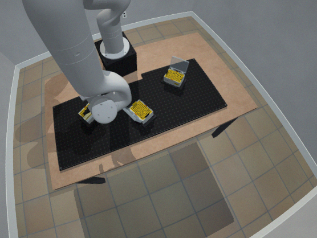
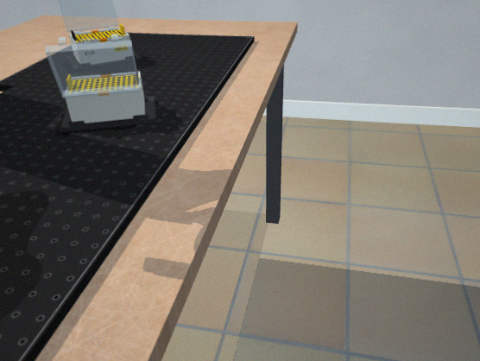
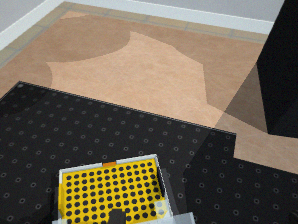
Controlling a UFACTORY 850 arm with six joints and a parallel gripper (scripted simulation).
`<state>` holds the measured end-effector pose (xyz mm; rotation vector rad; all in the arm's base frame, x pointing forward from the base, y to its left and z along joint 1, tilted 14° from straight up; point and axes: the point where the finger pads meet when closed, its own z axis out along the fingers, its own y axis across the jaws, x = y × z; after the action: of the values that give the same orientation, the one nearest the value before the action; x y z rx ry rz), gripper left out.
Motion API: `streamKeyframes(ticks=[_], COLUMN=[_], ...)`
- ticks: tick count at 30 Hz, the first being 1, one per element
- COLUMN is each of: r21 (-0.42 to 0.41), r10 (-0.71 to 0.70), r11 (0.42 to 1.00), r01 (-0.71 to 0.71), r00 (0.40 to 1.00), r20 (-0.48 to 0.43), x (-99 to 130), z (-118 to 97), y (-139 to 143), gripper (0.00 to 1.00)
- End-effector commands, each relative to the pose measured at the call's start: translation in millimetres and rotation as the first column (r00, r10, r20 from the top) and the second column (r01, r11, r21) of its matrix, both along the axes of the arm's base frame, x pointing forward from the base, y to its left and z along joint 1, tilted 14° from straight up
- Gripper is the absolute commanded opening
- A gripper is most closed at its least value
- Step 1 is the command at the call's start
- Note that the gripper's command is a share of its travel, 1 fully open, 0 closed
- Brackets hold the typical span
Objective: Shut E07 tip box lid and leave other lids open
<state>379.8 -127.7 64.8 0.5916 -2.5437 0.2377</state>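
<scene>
Three white tip boxes with yellow tip racks sit on the black breadboard. In the top view the left box is half hidden by the arm's wrist (image 1: pixel 104 109), which also hides my gripper. The middle box (image 1: pixel 139 110) has its lid folded back. The right box (image 1: pixel 174 76) has its clear lid (image 1: pixel 179 64) standing upright. The wrist view looks down on the left box (image 3: pixel 112 194), close below, with a faint see-through pane (image 3: pixel 210 170) at its right side. Dark fingertips show at the bottom edge; the gripper is closed and holds nothing. The exterior view shows two boxes (image 2: pixel 104 97) (image 2: pixel 101 45) with raised lids. The far box's sticker is too small to read.
The black robot base (image 1: pixel 118 57) stands behind the breadboard and shows at the right of the wrist view (image 3: pixel 282 65). The wooden table's edge (image 2: pixel 224 142) runs close beside the breadboard, with dark legs and tiled floor beyond.
</scene>
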Motion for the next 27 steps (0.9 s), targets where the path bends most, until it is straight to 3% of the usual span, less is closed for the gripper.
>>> streamKeyframes(ticks=[1, 19, 27], r21=[0.029, 0.029, 0.029], r10=[-0.093, -0.093, -0.093], r11=[0.995, 0.995, 0.995], r01=[0.093, 0.093, 0.093], r00=[0.996, 0.996, 0.996], r20=[-0.014, -0.014, -0.014], x=[-14, -52, -52], z=[-5, -19, -19], y=[-28, -97, -98], gripper=[1.00, 1.00, 1.00])
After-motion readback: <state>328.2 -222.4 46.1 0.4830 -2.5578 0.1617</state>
